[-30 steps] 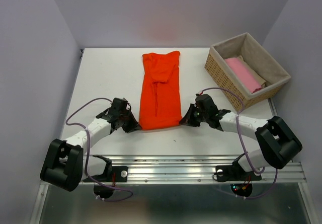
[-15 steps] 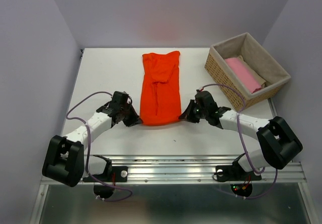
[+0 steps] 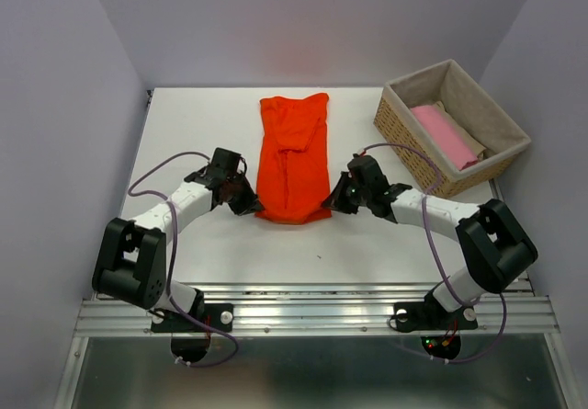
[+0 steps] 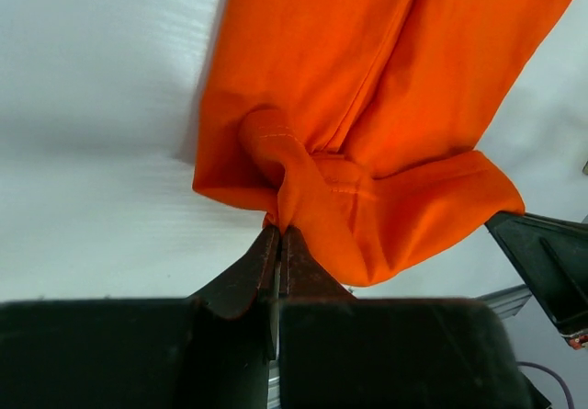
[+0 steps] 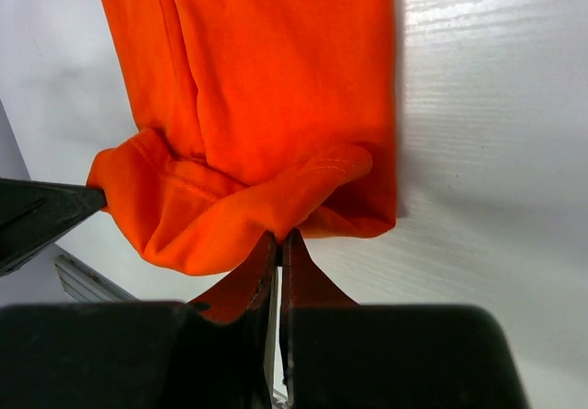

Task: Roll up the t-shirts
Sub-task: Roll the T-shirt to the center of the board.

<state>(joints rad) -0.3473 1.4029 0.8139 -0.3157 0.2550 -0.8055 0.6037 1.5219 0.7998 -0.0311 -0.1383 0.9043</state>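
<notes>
While near hem is lifted, surface [image 3: 184, 142]: bears orange-red t-shirt [image 3: 294, 156] at centre, folded long.
handling: soft, light, limp; likely sags between grips, so hold both near corners.
left hand [image 4: 278, 236]: clamped on left hem corner.
right hand [image 5: 278, 236]: clamped on right hem corner.
</notes>
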